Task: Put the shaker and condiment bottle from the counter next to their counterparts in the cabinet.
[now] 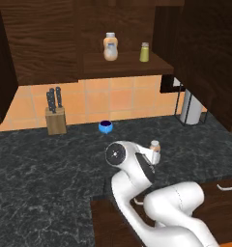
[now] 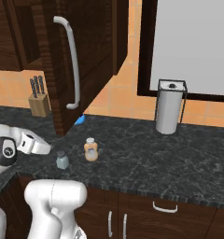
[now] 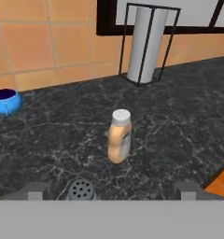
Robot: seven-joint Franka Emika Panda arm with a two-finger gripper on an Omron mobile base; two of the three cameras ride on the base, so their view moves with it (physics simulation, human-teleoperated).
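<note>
Dim, flat, slightly soft rendering

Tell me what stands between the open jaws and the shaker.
Nothing visible does. The shaker sits on the counter just ahead of the gripper, between its fingertips in the hand view; the condiment bottle stands beyond it.

In the hand view, the shaker [image 3: 81,190] shows its perforated cap alone; the body is cut off at the bottom. In the left base view, the arm covers the condiment bottle [image 1: 155,145] below its cap. In the right base view, the open cabinet door [image 2: 81,60] hides most of the blue bowl [image 2: 80,120]. Label print on the shelf bottle [image 1: 110,47] is too small to read.
</note>
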